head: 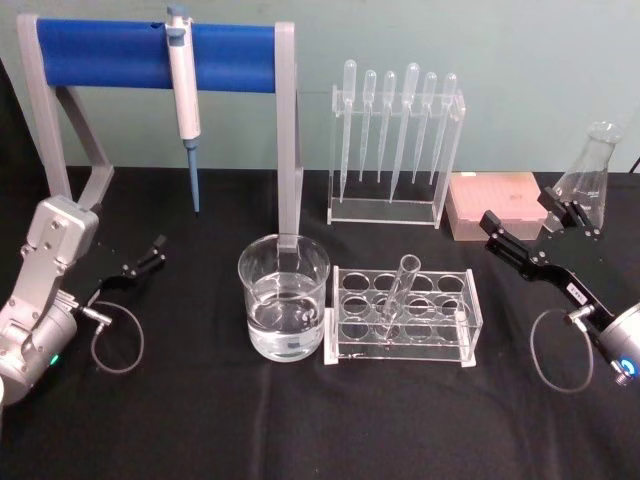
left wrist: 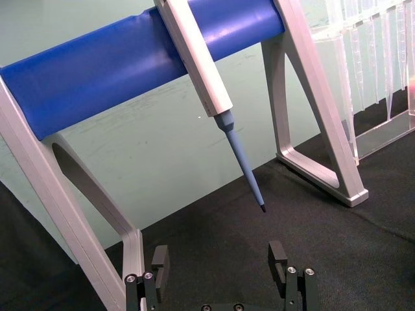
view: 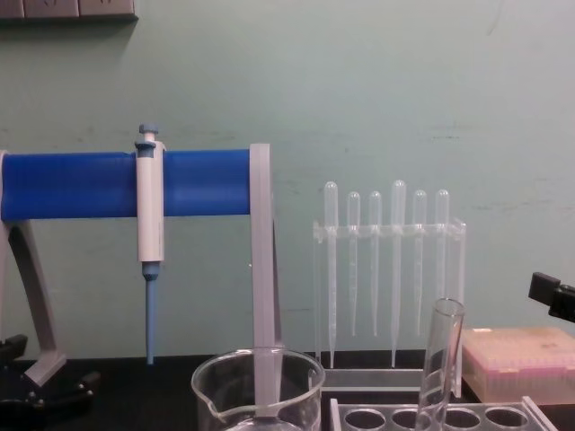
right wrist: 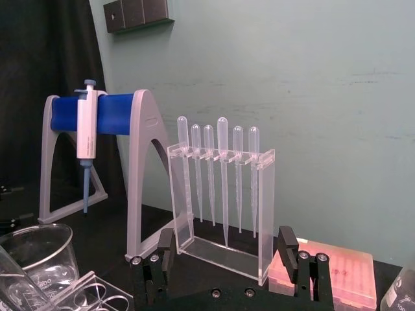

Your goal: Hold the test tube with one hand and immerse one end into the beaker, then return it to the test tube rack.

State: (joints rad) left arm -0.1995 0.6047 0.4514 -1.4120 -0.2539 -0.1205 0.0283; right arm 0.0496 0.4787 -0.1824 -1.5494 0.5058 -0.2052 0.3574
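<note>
Work surface: a table covered in black cloth [head: 200, 420]. Standing directly on it: a wide clear glass beaker [head: 284, 297] part-filled with clear liquid, a clear plastic rack with round holes [head: 403, 318] just beside it, a grey stand with a blue bar [head: 155, 45], a clear acrylic pipette holder [head: 393, 150], a pink tip box [head: 497, 205] and a clear conical flask [head: 590, 170].

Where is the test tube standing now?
In the head view, the test tube leans in the clear rack near table centre, just right of the beaker, untouched by either claw.
</note>
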